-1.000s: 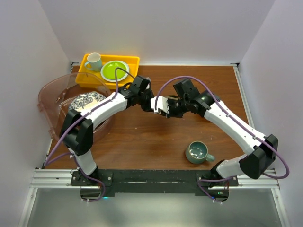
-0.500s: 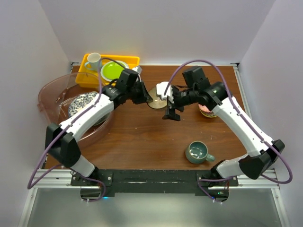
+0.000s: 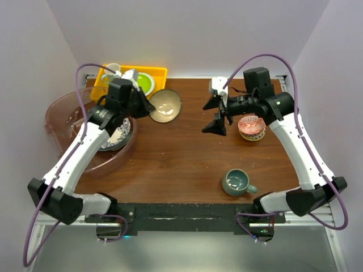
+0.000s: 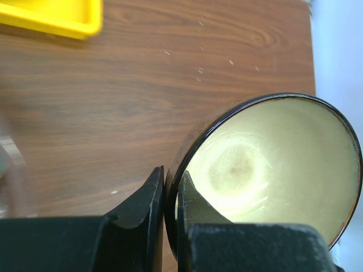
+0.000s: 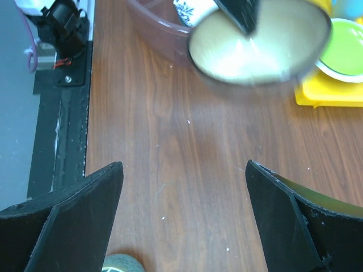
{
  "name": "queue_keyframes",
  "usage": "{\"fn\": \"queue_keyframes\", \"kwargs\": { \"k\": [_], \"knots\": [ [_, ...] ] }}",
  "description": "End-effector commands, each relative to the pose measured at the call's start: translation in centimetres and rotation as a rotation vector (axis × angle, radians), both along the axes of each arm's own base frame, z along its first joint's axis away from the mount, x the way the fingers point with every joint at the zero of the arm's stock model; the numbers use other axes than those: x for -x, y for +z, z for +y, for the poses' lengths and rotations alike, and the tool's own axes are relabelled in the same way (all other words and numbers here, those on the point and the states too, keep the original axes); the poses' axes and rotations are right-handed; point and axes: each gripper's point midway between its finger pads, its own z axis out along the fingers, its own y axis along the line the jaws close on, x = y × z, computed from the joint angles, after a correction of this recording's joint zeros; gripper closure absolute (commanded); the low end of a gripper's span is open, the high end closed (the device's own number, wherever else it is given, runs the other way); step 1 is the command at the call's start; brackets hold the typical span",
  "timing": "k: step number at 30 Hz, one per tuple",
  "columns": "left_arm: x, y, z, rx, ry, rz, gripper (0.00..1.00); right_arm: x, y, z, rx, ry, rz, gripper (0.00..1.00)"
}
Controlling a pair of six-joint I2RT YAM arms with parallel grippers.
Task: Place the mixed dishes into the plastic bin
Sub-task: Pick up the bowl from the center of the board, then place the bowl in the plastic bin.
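Note:
My left gripper (image 3: 146,106) is shut on the dark rim of the cream-tan bowl (image 3: 165,105), which hangs tilted above the table just right of the plastic bin (image 3: 57,115). In the left wrist view the two fingers pinch the bowl (image 4: 266,170) at its rim, the left gripper (image 4: 170,174) closed tight. A patterned plate (image 3: 117,136) lies inside the bin. My right gripper (image 3: 216,116) is open and empty over the table's middle, (image 5: 184,170) in its own view. A small reddish bowl (image 3: 251,127) and a teal mug (image 3: 237,182) stand on the right side.
A yellow tray (image 3: 160,72) at the back left holds a white mug (image 3: 112,71) and a lime-green plate (image 3: 146,84). The right wrist view shows the bin's wall (image 5: 156,31) and the yellow tray (image 5: 326,93) beyond the held bowl (image 5: 258,51).
The right gripper opened, let go of the cream-tan bowl and rose. The left arm carried the bowl left and back, close to the bin.

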Motion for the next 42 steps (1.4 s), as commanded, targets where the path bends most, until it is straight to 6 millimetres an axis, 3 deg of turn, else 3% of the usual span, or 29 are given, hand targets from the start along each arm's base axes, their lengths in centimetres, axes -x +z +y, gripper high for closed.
{"fn": "queue_keyframes", "kwargs": {
  "k": [1,12,19,24,31,37,42],
  "knots": [
    [0.0,6.7,3.3,0.011,0.087,-0.233,1.00,0.3,1.8,-0.6,-0.077,-0.026,0.009,0.07],
    [1.2,8.5,11.2,-0.088,0.323,-0.285,1.00,-1.0,-0.5,-2.2,-0.072,-0.118,0.071,0.07],
    [2.3,8.5,17.1,-0.134,0.585,-0.260,1.00,-1.8,-1.5,-2.7,-0.071,-0.161,0.101,0.07],
    [2.7,6.7,19.4,-0.119,0.687,-0.214,1.00,-2.2,-2.2,-2.8,-0.072,-0.178,0.119,0.06],
    [3.0,2.6,23.1,-0.042,0.824,-0.093,1.00,-2.3,-3.2,-3.3,-0.060,-0.204,0.130,0.06],
    [4.0,-0.7,25.5,0.011,0.920,0.008,1.00,-2.3,-3.8,-3.6,-0.058,-0.211,0.140,0.06],
    [4.8,-3.1,26.4,0.038,0.978,0.078,1.00,-2.3,-4.3,-3.5,-0.056,-0.209,0.151,0.06]
  ]
}}
